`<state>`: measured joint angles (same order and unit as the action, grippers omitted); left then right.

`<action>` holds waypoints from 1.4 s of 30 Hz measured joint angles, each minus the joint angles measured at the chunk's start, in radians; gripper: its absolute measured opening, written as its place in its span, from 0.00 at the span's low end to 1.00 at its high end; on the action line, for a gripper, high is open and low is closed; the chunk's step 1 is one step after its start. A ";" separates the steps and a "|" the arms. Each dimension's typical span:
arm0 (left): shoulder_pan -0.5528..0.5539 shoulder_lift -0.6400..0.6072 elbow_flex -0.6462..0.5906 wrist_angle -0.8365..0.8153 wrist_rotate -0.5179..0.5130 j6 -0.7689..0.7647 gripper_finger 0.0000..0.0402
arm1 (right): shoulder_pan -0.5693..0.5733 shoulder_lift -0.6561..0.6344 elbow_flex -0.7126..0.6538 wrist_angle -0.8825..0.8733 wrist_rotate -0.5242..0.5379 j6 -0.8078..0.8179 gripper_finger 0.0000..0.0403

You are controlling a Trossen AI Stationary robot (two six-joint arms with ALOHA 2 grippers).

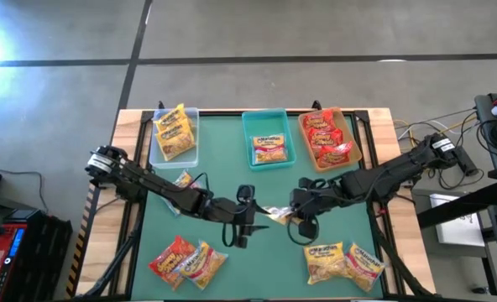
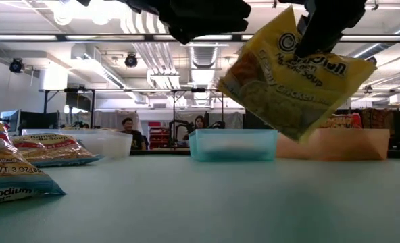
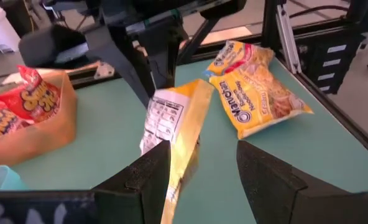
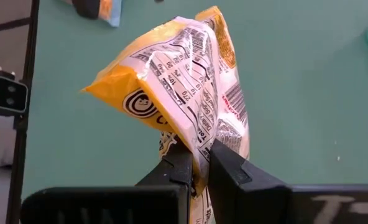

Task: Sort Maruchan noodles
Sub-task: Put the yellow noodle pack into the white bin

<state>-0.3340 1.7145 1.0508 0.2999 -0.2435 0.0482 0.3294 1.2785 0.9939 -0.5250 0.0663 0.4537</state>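
Yellow packet [image 4: 184, 81] hangs mid-table, pinched by the right gripper [image 4: 199, 165]. Left gripper [image 3: 199, 163] waits beside it, jaws spread.

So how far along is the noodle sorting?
Partway. Packets already sit in the clear bin, teal bin and tan bin. The right gripper holds a yellow packet above mid-table, and the left gripper is open around it. Five packets wait: two front-left, two front-right, one beside the left arm.
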 joint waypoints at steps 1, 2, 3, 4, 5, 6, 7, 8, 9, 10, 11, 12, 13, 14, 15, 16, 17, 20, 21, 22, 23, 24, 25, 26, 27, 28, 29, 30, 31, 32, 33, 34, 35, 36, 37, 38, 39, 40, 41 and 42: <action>0.000 0.000 0.000 0.004 -0.001 0.007 0.42 | -0.005 0.000 0.000 0.005 -0.003 -0.004 0.05; 0.000 0.000 0.000 0.004 -0.008 0.018 0.42 | -0.009 0.000 0.000 0.012 -0.011 -0.008 0.05; 0.000 0.000 0.000 0.003 -0.023 0.030 0.42 | -0.012 0.000 0.001 0.020 -0.023 -0.015 0.05; 0.000 0.000 0.000 0.005 -0.033 0.040 0.42 | -0.014 0.000 0.003 0.029 -0.026 -0.024 0.05; 0.000 0.000 0.000 0.007 -0.034 0.045 0.42 | -0.016 0.000 0.006 0.039 -0.028 -0.031 0.05; 0.000 0.000 0.000 0.010 -0.034 0.046 0.42 | -0.019 0.000 0.011 0.044 -0.030 -0.041 0.05; 0.000 0.000 0.000 0.009 -0.034 0.047 0.42 | -0.022 0.000 0.015 0.045 -0.031 -0.051 0.05; 0.000 0.000 0.000 0.008 -0.035 0.048 0.42 | -0.026 0.000 0.016 0.049 -0.033 -0.056 0.05; 0.000 0.000 0.000 0.008 -0.035 0.050 0.42 | -0.030 0.000 0.019 0.052 -0.034 -0.060 0.05; 0.000 0.000 0.000 0.011 -0.038 0.055 0.42 | -0.035 0.000 0.020 0.058 -0.034 -0.064 0.05; 0.001 0.000 0.000 0.018 -0.048 0.063 0.42 | -0.038 0.001 0.024 0.064 -0.040 -0.071 0.05; 0.001 0.000 0.000 0.027 -0.068 0.070 0.42 | -0.041 0.001 0.029 0.068 -0.041 -0.073 0.05; 0.001 0.000 0.000 0.034 -0.093 0.076 0.42 | -0.042 0.001 0.033 0.074 -0.042 -0.075 0.05; 0.001 0.000 0.000 0.040 -0.115 0.082 0.42 | -0.042 0.001 0.035 0.078 -0.045 -0.075 0.05; 0.001 0.000 0.000 0.041 -0.131 0.086 0.42 | -0.042 0.001 0.036 0.078 -0.047 -0.075 0.05; 0.002 0.000 0.000 0.041 -0.137 0.090 0.42 | -0.042 0.001 0.039 0.074 -0.048 -0.076 0.05; 0.003 0.000 0.000 0.044 -0.137 0.093 0.42 | -0.042 0.001 0.042 0.072 -0.049 -0.081 0.05; 0.008 0.000 0.000 0.054 -0.138 0.093 0.42 | -0.042 0.001 0.056 0.082 -0.049 -0.098 0.05; 0.010 0.000 0.000 0.054 -0.138 0.091 0.42 | -0.043 0.001 0.059 0.083 -0.049 -0.106 0.05; 0.012 0.000 0.000 0.052 -0.137 0.089 0.42 | -0.045 0.001 0.064 0.082 -0.049 -0.114 0.05; 0.014 0.000 0.000 0.050 -0.137 0.085 0.42 | -0.045 0.001 0.067 0.085 -0.049 -0.119 0.05; 0.016 0.000 0.000 0.050 -0.134 0.080 0.42 | -0.047 0.001 0.070 0.090 -0.049 -0.125 0.05; 0.016 0.000 0.000 0.050 -0.131 0.072 0.42 | -0.048 0.001 0.073 0.091 -0.048 -0.128 0.05; 0.017 0.000 0.000 0.048 -0.121 0.067 0.42 | -0.049 0.001 0.075 0.090 -0.048 -0.132 0.05; 0.017 0.000 0.000 0.046 -0.103 0.064 0.42 | -0.049 0.001 0.075 0.090 -0.048 -0.138 0.05; 0.017 0.000 0.000 0.045 -0.087 0.062 0.42 | -0.049 0.001 0.076 0.089 -0.049 -0.146 0.05; 0.017 0.000 0.000 0.046 -0.080 0.053 0.41 | -0.049 0.002 0.078 0.089 -0.049 -0.157 0.05; 0.017 0.000 0.000 0.047 -0.080 0.045 0.41 | -0.049 0.002 0.080 0.090 -0.049 -0.163 0.05; 0.019 0.000 0.000 0.047 -0.080 0.041 0.40 | -0.049 0.002 0.080 0.093 -0.049 -0.169 0.05; 0.020 0.000 0.000 0.046 -0.080 0.040 0.38 | -0.049 0.002 0.080 0.094 -0.049 -0.178 0.05; 0.022 0.000 0.000 0.046 -0.080 0.039 0.37 | -0.049 0.002 0.080 0.094 -0.049 -0.183 0.05; 0.024 0.000 0.000 0.047 -0.080 0.039 0.35 | -0.049 0.002 0.080 0.094 -0.048 -0.188 0.05; 0.026 0.000 0.000 0.048 -0.080 0.039 0.32 | -0.049 0.002 0.080 0.094 -0.048 -0.194 0.05; 0.028 0.000 0.000 0.048 -0.081 0.039 0.30 | -0.049 0.002 0.080 0.094 -0.048 -0.201 0.05; 0.030 0.000 0.000 0.048 -0.081 0.039 0.27 | -0.049 0.002 0.080 0.094 -0.048 -0.204 0.05; 0.032 0.000 0.000 0.048 -0.081 0.041 0.24 | -0.049 0.002 0.080 0.094 -0.048 -0.205 0.05; 0.034 0.000 0.000 0.048 -0.080 0.043 0.21 | -0.049 0.002 0.080 0.095 -0.047 -0.205 0.05; 0.034 0.000 0.000 0.048 -0.080 0.045 0.18 | -0.049 0.002 0.080 0.095 -0.047 -0.206 0.05; 0.036 0.000 0.000 0.048 -0.080 0.045 0.16 | -0.049 0.002 0.080 0.095 -0.047 -0.210 0.05; 0.036 0.000 0.000 0.048 -0.080 0.045 0.14 | -0.049 0.002 0.080 0.095 -0.047 -0.211 0.05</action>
<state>-0.2981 1.7142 1.0508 0.3477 -0.3231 0.0935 0.2806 1.2800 1.0744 -0.4301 0.0193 0.2430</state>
